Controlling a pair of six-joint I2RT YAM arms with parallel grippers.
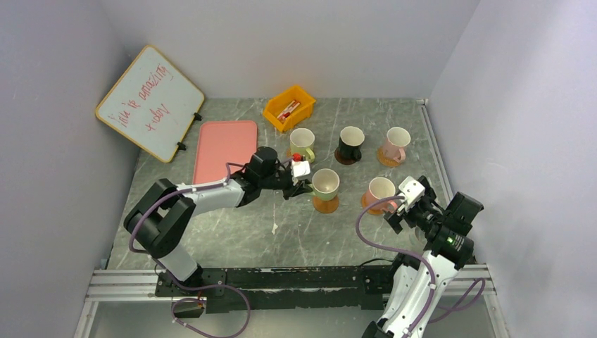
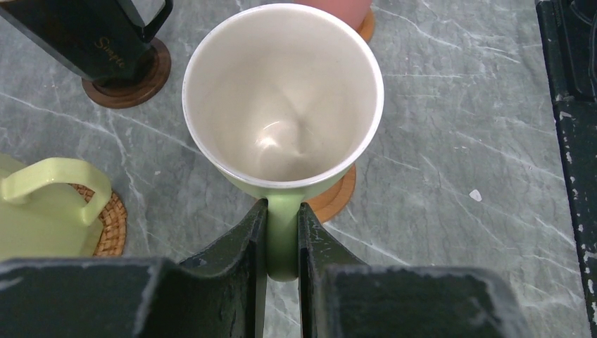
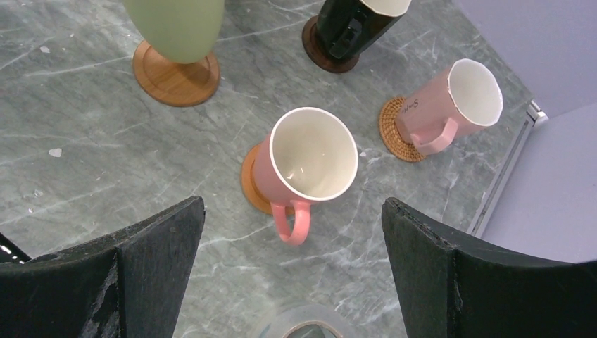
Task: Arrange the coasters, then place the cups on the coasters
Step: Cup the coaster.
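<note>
While left gripper (image 2: 283,211) clamps green cup (image 2: 281,91) handle (right gripper (image 3: 292,211) wide open, empty), off-centre release could tip it off coaster (image 2: 338,197).

The top external camera sits high above and behind the arm bases, which lie at the bottom of its frame. It looks down and forward over the whole table (image 1: 232,232) toward the far wall. The left wrist camera looks steeply down from very near into the green cup (image 2: 281,98) at mid-frame, with the left gripper (image 2: 282,211) at the lower edge. The right wrist camera looks down from farther off, with the right gripper (image 3: 292,211) across the bottom. All three views share that green cup and the black cup (image 2: 84,35).
</note>
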